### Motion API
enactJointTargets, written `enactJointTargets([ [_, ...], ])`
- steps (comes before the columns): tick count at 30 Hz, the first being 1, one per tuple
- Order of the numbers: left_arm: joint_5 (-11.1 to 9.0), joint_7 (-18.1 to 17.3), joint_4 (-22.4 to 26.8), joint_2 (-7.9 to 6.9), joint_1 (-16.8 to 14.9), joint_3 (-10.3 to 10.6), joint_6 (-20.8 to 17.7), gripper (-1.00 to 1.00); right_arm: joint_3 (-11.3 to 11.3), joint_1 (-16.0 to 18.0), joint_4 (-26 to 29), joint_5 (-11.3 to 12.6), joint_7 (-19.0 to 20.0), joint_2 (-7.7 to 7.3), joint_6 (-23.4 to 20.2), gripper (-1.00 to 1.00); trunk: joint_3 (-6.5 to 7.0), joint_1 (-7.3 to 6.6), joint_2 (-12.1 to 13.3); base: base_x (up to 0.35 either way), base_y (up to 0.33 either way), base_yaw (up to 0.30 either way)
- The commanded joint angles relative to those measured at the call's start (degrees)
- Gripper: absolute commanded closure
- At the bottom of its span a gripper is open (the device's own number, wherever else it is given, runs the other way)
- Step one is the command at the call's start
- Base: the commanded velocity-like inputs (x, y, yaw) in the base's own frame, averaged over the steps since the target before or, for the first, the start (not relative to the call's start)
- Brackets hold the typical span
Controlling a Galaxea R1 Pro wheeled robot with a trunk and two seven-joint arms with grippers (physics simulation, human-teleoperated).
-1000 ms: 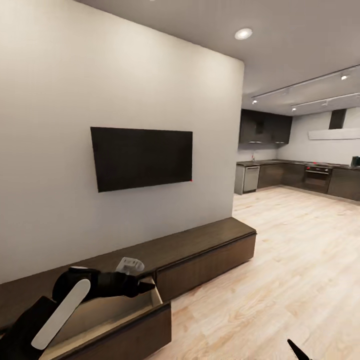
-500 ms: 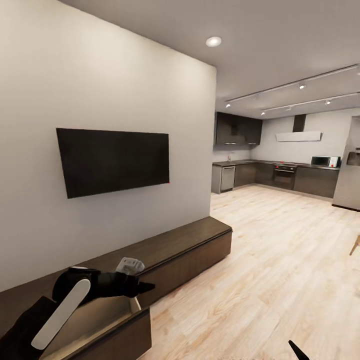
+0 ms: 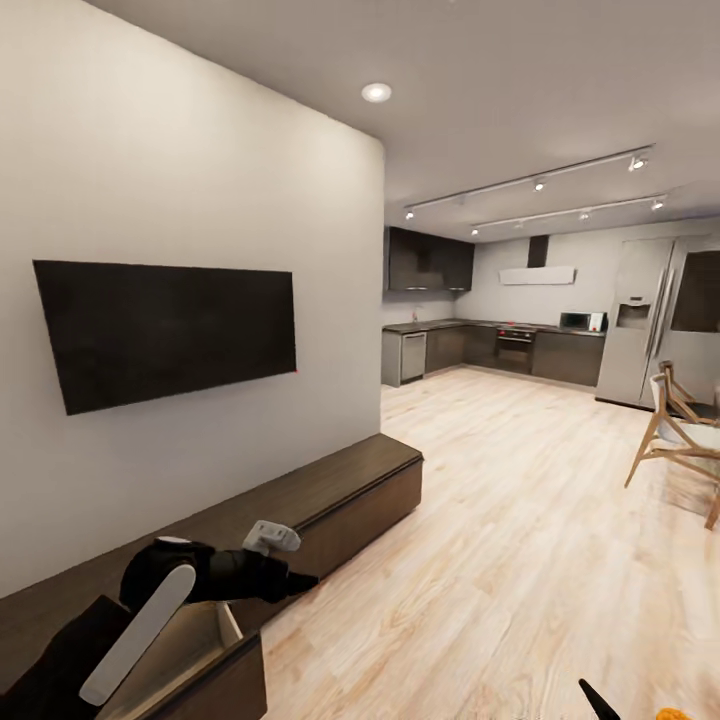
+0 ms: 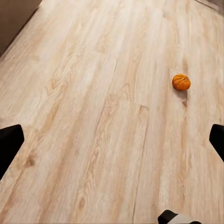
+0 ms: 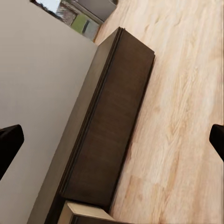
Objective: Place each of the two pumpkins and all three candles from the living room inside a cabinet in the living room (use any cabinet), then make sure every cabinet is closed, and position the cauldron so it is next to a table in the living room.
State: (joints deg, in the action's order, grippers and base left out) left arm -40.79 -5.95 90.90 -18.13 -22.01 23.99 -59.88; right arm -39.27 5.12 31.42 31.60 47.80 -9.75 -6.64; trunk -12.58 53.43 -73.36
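Looking across the living room, I see my left arm [image 3: 150,610] low on the left, stretched over the cabinet [image 3: 330,500], a long dark-brown unit along the white wall under the black TV [image 3: 170,330]. The drawer [image 3: 190,650] beneath my arm stands pulled out, its pale inside showing. My left pincer [image 3: 290,578] points toward the floor just past the drawer's corner; in the head view I cannot tell how its jaws stand, but in the left wrist view the two dark fingertips [image 4: 9,144] sit at opposite edges, spread wide, with nothing between them. Beyond them in that view one pumpkin [image 4: 181,82] lies alone on the pale wood floor [image 4: 93,116], well apart from the pincer.

Further right the floor runs to the kitchen [image 3: 480,340], with dark cupboards, an oven and a steel fridge [image 3: 640,330]. A wooden chair [image 3: 670,430] stands at the right edge.

At the bottom right corner a dark tip of my right pincer [image 3: 597,702] shows, with a bit of orange just beside it that is too small to identify. In the right wrist view that pincer's fingertips [image 5: 9,144] are also wide apart and empty, aimed at the cabinet and the corner of the open drawer.
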Motion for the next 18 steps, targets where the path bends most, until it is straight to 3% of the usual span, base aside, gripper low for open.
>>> enactJointTargets([
  [1, 2.9, -0.4, -0.1, 0.93, 0.0, 0.0, -0.1, -1.0, -0.2, 0.1, 0.0, 0.4, 0.3, 0.06, -0.5, -1.0, 0.11, -0.23, 0.4, 0.0, 0.0, -0.274],
  [4, 9.4, -0.1, -2.3, 4.59, 0.0, 0.1, -0.1, -1.0, 0.2, 0.1, 0.1, 0.1, 0.1, 0.31, -0.4, -1.0, 0.64, -0.88, 1.6, 0.0, 0.0, -0.272],
  [5, 10.8, -0.1, -3.0, 5.42, 0.0, 0.1, -0.1, -1.0, 0.4, 0.1, 0.1, 0.0, -0.3, 0.37, -0.4, -1.0, 0.82, -1.1, 2.0, 0.0, 0.0, -0.271],
  [6, 13.2, -0.1, -4.7, 7.11, 0.0, 0.1, -0.1, -1.0, 0.7, 0.1, 0.2, -0.2, -1.6, 0.54, -0.4, -1.0, 1.0, -1.32, 2.4, 0.0, 0.0, -0.27],
  [9, 17.2, 0.0, -8.2, 10.59, 0.0, 0.1, -0.1, -1.0, 3.1, 0.1, 0.6, -0.6, -5.9, 0.99, -0.4, -1.0, 1.54, -1.98, 3.6, 0.0, 0.0, -0.269],
  [11, 19.8, 0.1, -10.6, 12.64, 0.0, 0.1, -0.1, -1.0, 7.5, 0.2, 1.2, -1.0, -9.7, 1.78, -0.4, -1.0, 1.9, -2.42, 4.4, 0.0, 0.0, -0.267],
  [12, 21.2, 0.1, -11.9, 13.56, -0.1, 0.0, -0.1, -1.0, 11.1, 0.3, 1.6, -1.2, -12.6, 2.6, -0.4, -1.0, 2.08, -2.64, 4.8, 0.0, 0.0, -0.266],
  [13, 21.8, 0.2, -12.5, 13.9, -0.1, 0.0, -0.1, -1.0, 13.2, 0.4, 1.8, -1.3, -14.4, 3.14, -0.4, -1.0, 2.26, -2.86, 5.2, 0.0, 0.0, -0.265],
  [14, 22.6, 0.2, -13.7, 14.44, -0.1, 0.0, -0.1, -1.0, 17.3, 0.6, 2.3, -1.4, -18.5, 4.34, -0.4, -1.0, 2.44, -3.08, 5.6, 0.0, 0.0, -0.261],
  [15, 22.9, 0.2, -14.4, 14.69, -0.1, -0.1, -0.1, -1.0, 19.6, 0.7, 2.5, -1.5, -21.0, 5.02, -0.4, -1.0, 2.62, -3.3, 6.0, 0.0, 0.0, -0.254],
  [17, 23.6, 0.4, -18.0, 15.69, -0.1, -0.2, 1.4, -1.0, 29.9, 1.1, 4.0, -1.7, -33.9, 7.74, -0.4, -1.0, 2.98, -3.74, 6.8, 0.0, 0.0, -0.208],
  [18, 23.7, 0.7, -19.1, 15.96, -0.1, -0.2, 2.1, -1.0, 32.7, 1.2, 4.5, -1.7, -37.6, 8.25, -0.4, -1.0, 3.17, -3.96, 7.2, 0.0, 0.0, -0.171],
])
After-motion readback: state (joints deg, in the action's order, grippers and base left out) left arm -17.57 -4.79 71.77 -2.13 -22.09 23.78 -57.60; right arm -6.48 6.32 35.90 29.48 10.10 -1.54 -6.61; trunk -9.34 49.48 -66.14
